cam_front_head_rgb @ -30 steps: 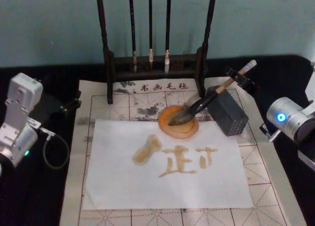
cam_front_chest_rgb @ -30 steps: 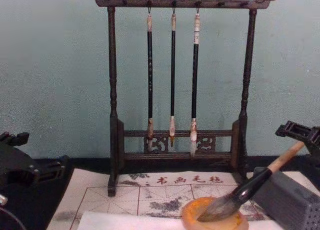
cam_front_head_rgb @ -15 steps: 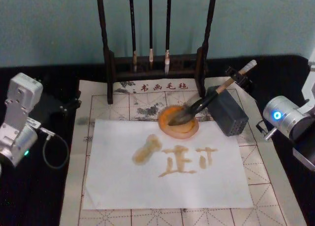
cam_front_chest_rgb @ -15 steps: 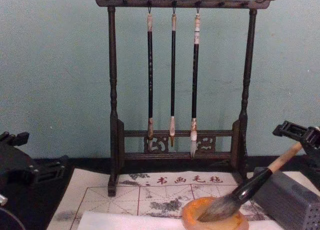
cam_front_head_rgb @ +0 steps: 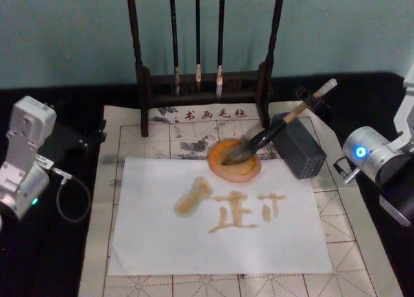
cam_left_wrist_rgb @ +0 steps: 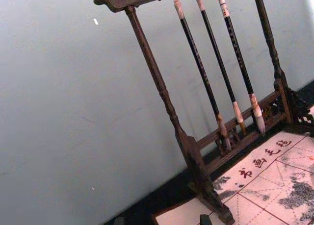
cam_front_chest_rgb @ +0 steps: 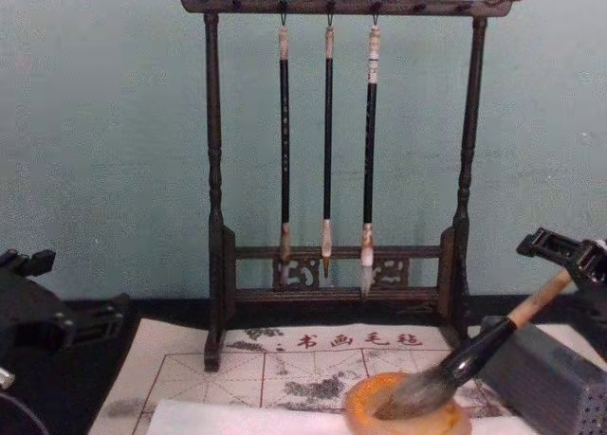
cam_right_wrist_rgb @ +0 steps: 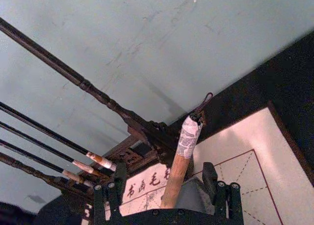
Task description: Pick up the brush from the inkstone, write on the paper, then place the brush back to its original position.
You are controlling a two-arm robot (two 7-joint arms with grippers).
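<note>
From the head view, you can see the brush (cam_front_head_rgb: 262,138) lying aslant. Its bristles are in the inkstone (cam_front_head_rgb: 236,176) and its handle leans on the grey block (cam_front_head_rgb: 301,151) just beside the dish. The paper (cam_front_head_rgb: 162,245) lies in front of the inkstone and carries amber strokes (cam_front_head_rgb: 236,209), but I judge picking up the brush to write to be the step in hand. Your right gripper (cam_front_head_rgb: 315,103) sits at the upper handle near its white end. The left gripper (cam_front_head_rgb: 94,138) is parked at the left edge of the mat (cam_front_head_rgb: 352,245), and it is open. The left wrist view looks across at the brush rack (cam_left_wrist_rgb: 162,92) with its three thin brushes (cam_left_wrist_rgb: 221,83), well apart from the work. In the right wrist view the handle rises between the right fingers (cam_right_wrist_rgb: 210,177), which stand wide with a gap on either side and do not grip it. The chest view confirms the bristle head resting inside the orange rim, with the handle sloping up toward the right gripper. Your next move, as I read it, is to bring the right gripper into place on the handle, closing both fingers on the wood so the brush does not roll off the block.
</note>
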